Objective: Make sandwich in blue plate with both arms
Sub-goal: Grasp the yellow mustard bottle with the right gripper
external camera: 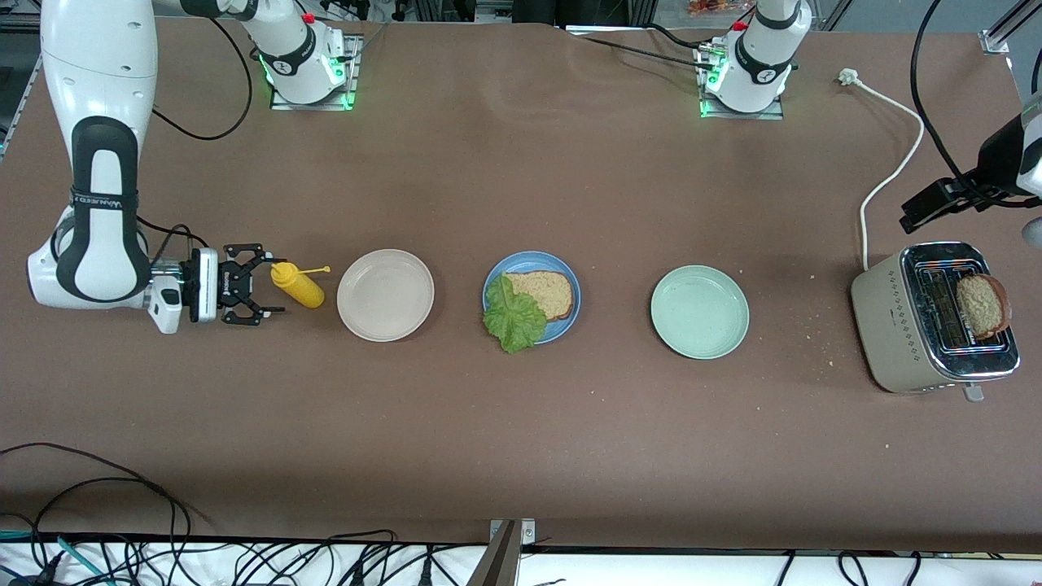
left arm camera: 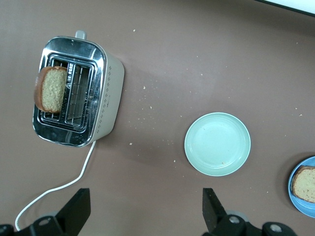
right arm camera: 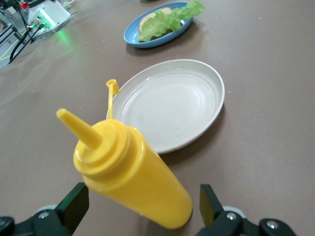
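Note:
The blue plate (external camera: 570, 281) sits mid-table and holds one brown bread slice (external camera: 547, 293) with a green lettuce leaf (external camera: 513, 317) lying partly over it and over the rim. It also shows in the right wrist view (right arm camera: 133, 37). A second bread slice (external camera: 982, 305) stands in the toaster (external camera: 887, 321). My right gripper (external camera: 273, 286) is open, its fingers on either side of a yellow squeeze bottle (external camera: 299, 286), not touching it. My left gripper (external camera: 928, 207) is open and empty in the air, over the table beside the toaster.
A beige plate (external camera: 385, 295) lies between the bottle and the blue plate. A pale mint-green plate (external camera: 699, 312) lies between the blue plate and the toaster. The toaster's white cord (external camera: 887, 175) runs toward the left arm's base. Crumbs dot the table near the toaster.

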You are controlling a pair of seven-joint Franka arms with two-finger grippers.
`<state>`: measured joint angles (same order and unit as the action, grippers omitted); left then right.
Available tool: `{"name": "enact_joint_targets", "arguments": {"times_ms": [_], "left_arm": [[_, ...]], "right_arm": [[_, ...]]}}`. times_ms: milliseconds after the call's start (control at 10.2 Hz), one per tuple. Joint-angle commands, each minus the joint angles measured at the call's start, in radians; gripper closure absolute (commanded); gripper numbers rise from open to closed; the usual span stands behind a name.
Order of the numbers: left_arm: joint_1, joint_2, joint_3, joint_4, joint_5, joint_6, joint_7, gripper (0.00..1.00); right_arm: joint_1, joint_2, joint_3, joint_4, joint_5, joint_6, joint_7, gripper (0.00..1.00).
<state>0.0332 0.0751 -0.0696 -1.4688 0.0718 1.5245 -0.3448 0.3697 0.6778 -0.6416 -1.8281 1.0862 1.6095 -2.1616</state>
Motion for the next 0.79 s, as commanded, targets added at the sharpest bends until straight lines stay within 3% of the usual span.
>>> {"name": "enact_joint_targets", "arguments": {"times_ms": [0, 98, 196, 294, 393, 687], "left_arm": [[-0.024, 0.041, -0.031, 0.021, 0.002, -0.026, 0.03, 0.0], [-0.039, 0.061, -0.033, 0.021, 0.002, -0.041, 0.03, 0.0], [-0.061, 0.068, -0.033, 0.022, 0.002, -0.062, 0.032, 0.0], [-0.081, 0.078, -0.033, 0.022, 0.002, -0.073, 0.032, 0.0], [-0.082, 0.078, -0.033, 0.025, 0.0, -0.092, 0.035, 0.0], [-0.075, 0.078, -0.033, 0.024, -0.007, -0.096, 0.047, 0.0]], "right_arm": [[-0.023, 0.032, 0.019, 0.024, 0.061, -0.072, -0.102, 0.0], [-0.023, 0.036, 0.019, 0.024, 0.061, -0.072, -0.107, 0.02], [-0.025, 0.037, 0.019, 0.024, 0.061, -0.072, -0.107, 0.23], [-0.025, 0.039, 0.019, 0.024, 0.061, -0.072, -0.106, 0.57], [-0.025, 0.039, 0.019, 0.024, 0.06, -0.072, -0.095, 0.74], [-0.022, 0.037, 0.017, 0.071, 0.043, -0.072, -0.069, 0.92]]}}
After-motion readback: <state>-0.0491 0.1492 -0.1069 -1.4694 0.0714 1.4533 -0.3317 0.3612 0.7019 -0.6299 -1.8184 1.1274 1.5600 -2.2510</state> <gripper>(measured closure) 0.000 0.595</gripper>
